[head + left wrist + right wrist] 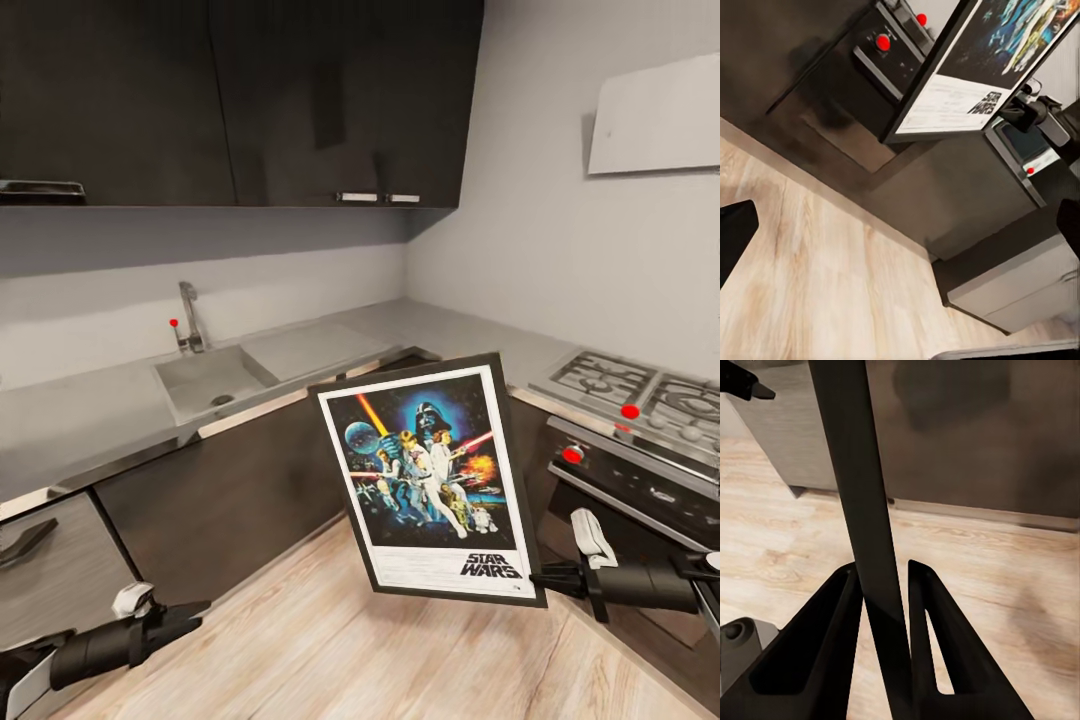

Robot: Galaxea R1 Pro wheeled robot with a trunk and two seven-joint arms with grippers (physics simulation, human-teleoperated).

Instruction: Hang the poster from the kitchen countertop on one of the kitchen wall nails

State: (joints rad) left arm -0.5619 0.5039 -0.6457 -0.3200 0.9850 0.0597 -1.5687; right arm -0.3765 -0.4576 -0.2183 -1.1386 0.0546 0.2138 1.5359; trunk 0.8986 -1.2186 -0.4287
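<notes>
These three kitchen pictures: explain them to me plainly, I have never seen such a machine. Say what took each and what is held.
It is a simulated robot with two arms. The wide picture comes from its head camera, the other two from cameras near each gripper. The right gripper is shut on the poster at its lower corner, holding it upright above the wooden floor; its own camera sees the frame edge between the fingers. The left gripper hangs low, holding nothing visible. Behind runs the grey countertop with a sink, tap and gas hob.
</notes>
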